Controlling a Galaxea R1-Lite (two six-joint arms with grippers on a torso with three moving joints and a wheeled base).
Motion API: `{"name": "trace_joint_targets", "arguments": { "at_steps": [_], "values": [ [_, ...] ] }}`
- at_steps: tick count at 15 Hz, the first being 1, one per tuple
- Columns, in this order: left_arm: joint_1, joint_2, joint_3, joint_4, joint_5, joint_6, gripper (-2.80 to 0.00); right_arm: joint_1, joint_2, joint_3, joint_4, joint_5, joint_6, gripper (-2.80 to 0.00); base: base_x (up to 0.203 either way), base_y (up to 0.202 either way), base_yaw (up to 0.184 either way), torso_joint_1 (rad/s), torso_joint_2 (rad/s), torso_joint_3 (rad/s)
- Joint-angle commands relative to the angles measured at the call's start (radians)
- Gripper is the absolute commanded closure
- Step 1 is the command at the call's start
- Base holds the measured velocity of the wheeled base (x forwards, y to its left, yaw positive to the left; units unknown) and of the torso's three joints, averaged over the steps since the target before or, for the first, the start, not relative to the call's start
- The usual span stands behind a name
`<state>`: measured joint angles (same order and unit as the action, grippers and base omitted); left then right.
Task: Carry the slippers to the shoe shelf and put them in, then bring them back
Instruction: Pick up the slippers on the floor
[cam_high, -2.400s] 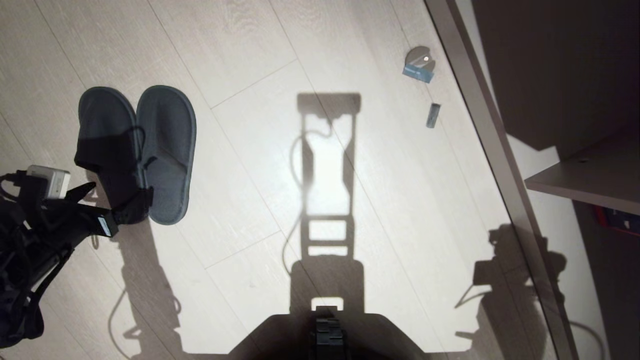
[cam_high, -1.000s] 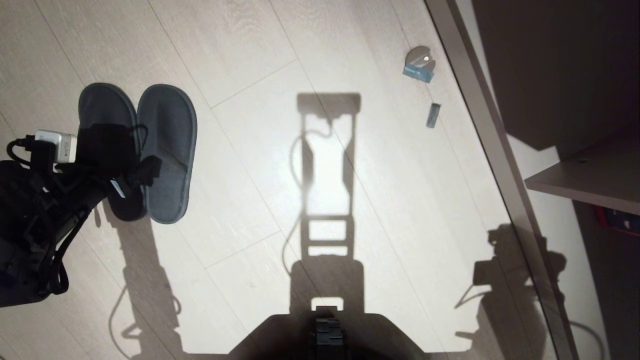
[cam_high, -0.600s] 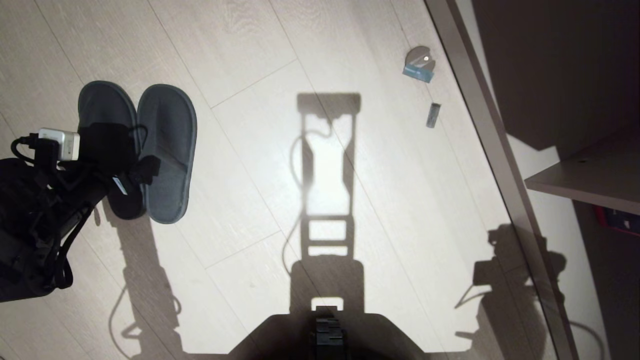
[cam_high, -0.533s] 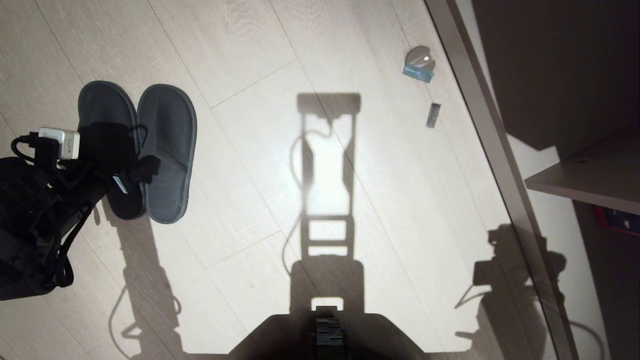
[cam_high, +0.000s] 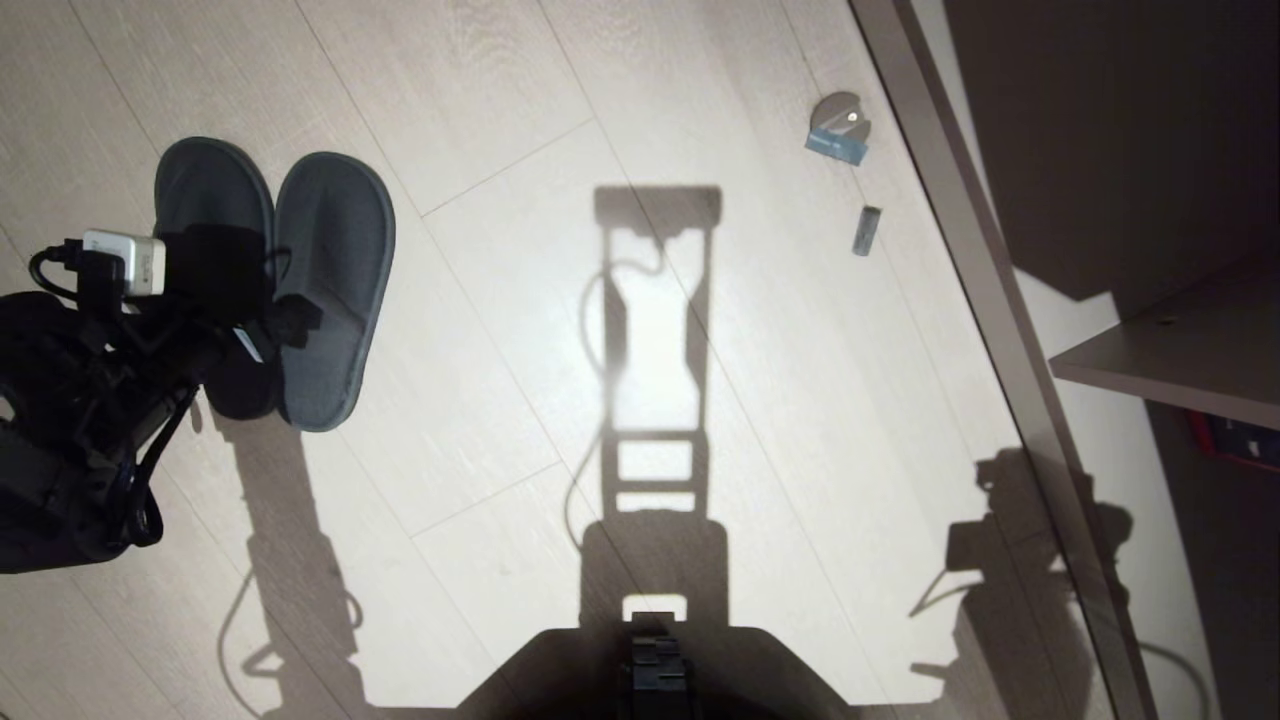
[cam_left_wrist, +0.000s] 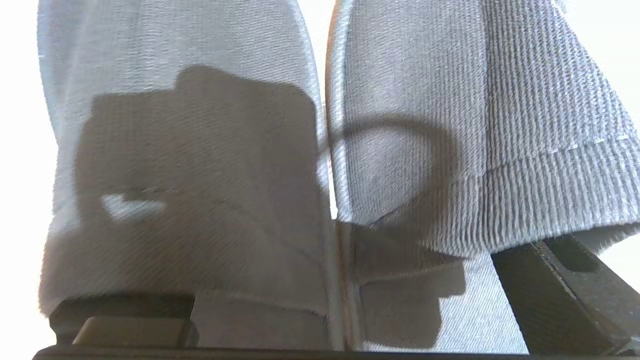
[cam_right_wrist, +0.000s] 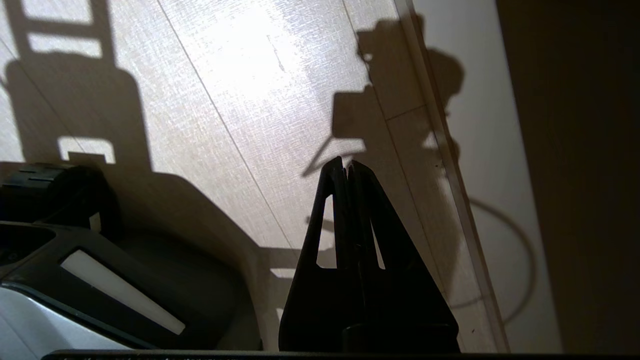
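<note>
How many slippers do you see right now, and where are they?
2. Both slippers lie side by side on the floor at the head view's left, heels at the left tool, whose fingers straddle the pair's middle. None seems hidden.

The pair of dark grey soft fabric slippers (cam_high: 275, 275) is lying side by side, touching, on the pale wood-plank floor, rounded closed toes pointing away, open heels nearer; ribbed uppers (cam_left_wrist: 320, 150) are partly lying in shadow.

Dark grey ribbed-knit slippers (cam_high: 300, 290) in front of me, pale wood-grain floor (cam_high: 520, 100), my black left gripper (cam_high: 262, 338), taupe shelf (cam_high: 1160, 370).
</note>
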<state>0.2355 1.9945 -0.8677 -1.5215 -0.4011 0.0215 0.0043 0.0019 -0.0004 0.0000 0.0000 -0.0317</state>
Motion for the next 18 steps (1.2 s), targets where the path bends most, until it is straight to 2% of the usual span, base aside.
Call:
{"name": "trace_joint_targets", "arguments": {
  "at_steps": [1, 3, 4, 13, 18],
  "values": [
    [-0.010, 0.024, -0.026, -0.009, -0.002, 0.000, -2.80, 0.000, 0.000, 0.000, 0.000, 0.000, -0.001, 0.00, 0.000, 0.000, 0.000, 0.000, 0.00, 0.000],
    [-0.010, 0.036, -0.040, -0.009, -0.002, 0.000, -2.80, 0.000, 0.000, 0.000, 0.000, 0.000, -0.001, 0.00, 0.000, 0.000, 0.000, 0.000, 0.00, 0.000],
    [-0.010, 0.037, -0.040, -0.009, -0.002, 0.000, 0.00, 0.000, 0.000, 0.000, 0.000, 0.000, -0.001, 0.00, 0.000, 0.000, 0.000, 0.000, 0.00, 0.000],
    [-0.010, 0.008, -0.023, -0.009, -0.002, -0.003, 0.00, 0.000, 0.000, 0.000, -0.003, 0.002, -0.007, 0.00, 0.000, 0.000, 0.000, 0.000, 0.00, 0.000],
    [-0.011, -0.065, 0.041, -0.009, -0.002, -0.007, 0.00, 0.000, 0.000, 0.000, -0.002, 0.002, -0.005, 0.00, 0.000, 0.000, 0.000, 0.000, 0.00, 0.000]
  ]
}}
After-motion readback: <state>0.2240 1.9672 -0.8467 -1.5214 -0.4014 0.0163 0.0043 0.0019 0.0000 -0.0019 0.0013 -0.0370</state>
